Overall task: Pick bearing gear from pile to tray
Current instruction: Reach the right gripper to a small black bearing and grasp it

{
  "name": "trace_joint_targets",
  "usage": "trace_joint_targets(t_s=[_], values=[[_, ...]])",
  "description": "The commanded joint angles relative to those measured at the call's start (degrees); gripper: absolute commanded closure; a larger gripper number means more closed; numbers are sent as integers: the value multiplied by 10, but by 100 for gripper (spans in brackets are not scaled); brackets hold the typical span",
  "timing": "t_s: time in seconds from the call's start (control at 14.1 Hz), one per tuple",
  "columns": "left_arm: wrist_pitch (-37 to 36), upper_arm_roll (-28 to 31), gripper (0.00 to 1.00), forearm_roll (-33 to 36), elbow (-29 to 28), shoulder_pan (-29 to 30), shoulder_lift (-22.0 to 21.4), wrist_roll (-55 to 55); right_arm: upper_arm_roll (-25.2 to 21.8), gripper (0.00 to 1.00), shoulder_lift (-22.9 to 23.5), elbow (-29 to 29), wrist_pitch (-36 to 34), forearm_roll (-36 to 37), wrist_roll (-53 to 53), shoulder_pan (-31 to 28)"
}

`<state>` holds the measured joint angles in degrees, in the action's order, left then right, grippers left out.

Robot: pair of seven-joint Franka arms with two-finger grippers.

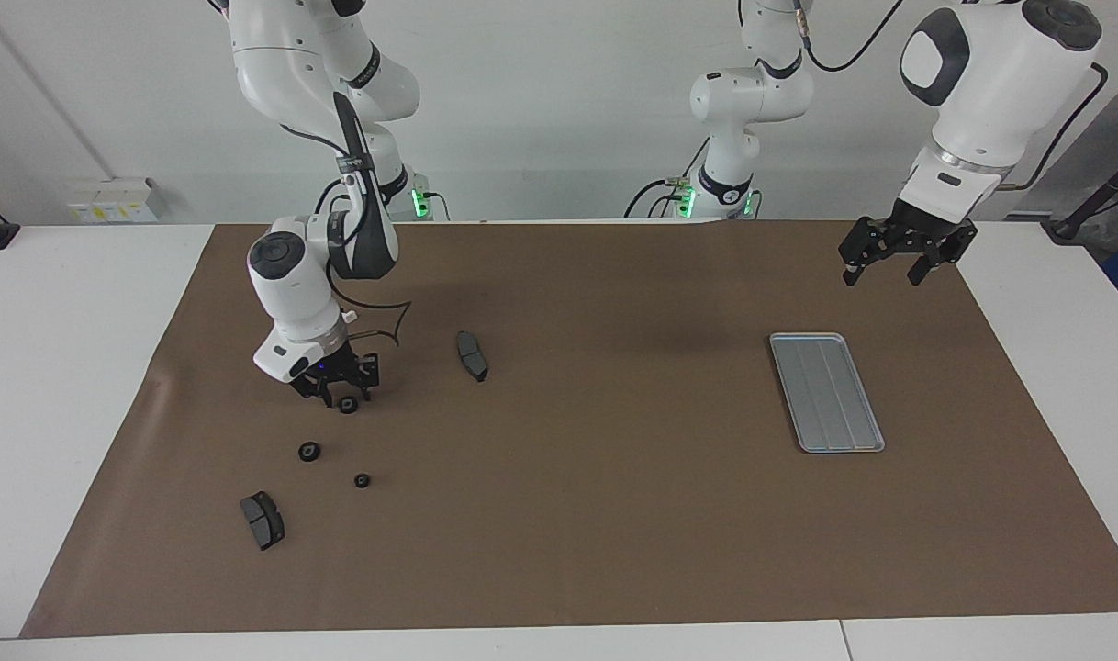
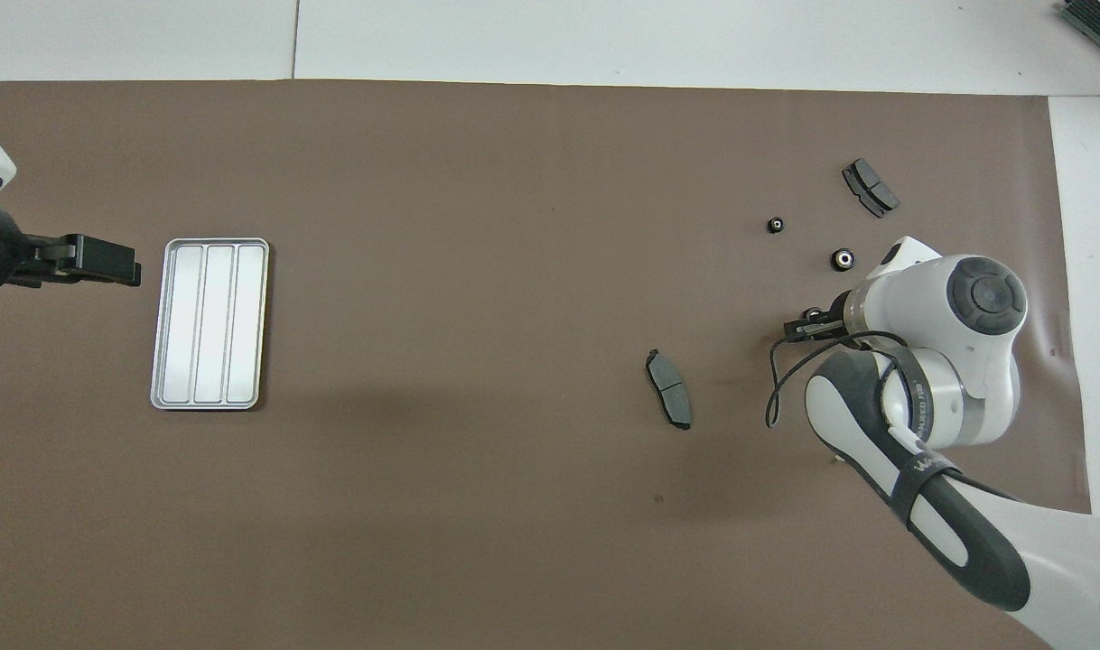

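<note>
Position of right tool [image 1: 343,399], facing view: down at the table [image 1: 72,386], directly over the black ring [image 1: 348,405] of the pile that lay nearest the robots. The ring sat on the brown mat [image 1: 577,514], right at the tool's tips. The tool was partly spread, not yet pinching the ring. The ring was round, so it had no long axis to align with.

Count, facing view:
- three black rings: the one at the tool, a second [image 1: 309,451] and a third [image 1: 362,480], both farther from the robots
- two dark grey pads [image 1: 472,355] [image 1: 262,520]
- one small white piece [image 1: 343,316] by the right arm's wrist, probably the bracket
- one tray [image 1: 827,393], with nothing in it

The tray lay well apart from the pile, toward the left arm's end. Its long axis ran from nearer the robots to farther from them. Left tool [image 1: 883,274] waited in the air near the tray, spread wide and holding nothing.

Overhead view: right tool [image 2: 807,320] mostly covered by its own wrist, with the target ring [image 2: 814,314] just showing at its tip. The other two rings [image 2: 842,259] [image 2: 775,225] and both pads [image 2: 669,401] [image 2: 870,188] were confirmed. The white piece was not clearly seen. Left tool [image 2: 125,266] was just beside the tray [image 2: 211,242].

Judgement: the right arm was the nearer to the ring. The carry would run the length of the table toward the left arm's end.
</note>
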<state>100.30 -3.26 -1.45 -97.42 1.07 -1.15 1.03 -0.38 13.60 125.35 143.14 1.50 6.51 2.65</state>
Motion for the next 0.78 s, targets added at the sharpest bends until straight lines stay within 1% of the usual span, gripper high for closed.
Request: trace_joint_targets(t_s=[0.0, 0.07, 0.14, 0.28, 0.43, 0.71], values=[[-12, -3, 0, 6, 4, 6, -3, 8, 3, 42, -12, 19, 15, -8, 20, -5], [-12, -3, 0, 6, 4, 6, -4, 8, 3, 45, -12, 19, 16, -8, 20, -5], [-12, -3, 0, 6, 4, 6, -3, 8, 3, 45, -11, 18, 17, -8, 19, -5], [-12, -3, 0, 6, 4, 6, -3, 8, 3, 45, -11, 18, 20, -8, 18, -5], [-12, -3, 0, 6, 4, 6, -4, 8, 3, 45, -9, 18, 41, -8, 20, -5], [-12, -3, 0, 6, 4, 5, -4, 8, 3, 45, -9, 18, 43, -7, 21, -6]])
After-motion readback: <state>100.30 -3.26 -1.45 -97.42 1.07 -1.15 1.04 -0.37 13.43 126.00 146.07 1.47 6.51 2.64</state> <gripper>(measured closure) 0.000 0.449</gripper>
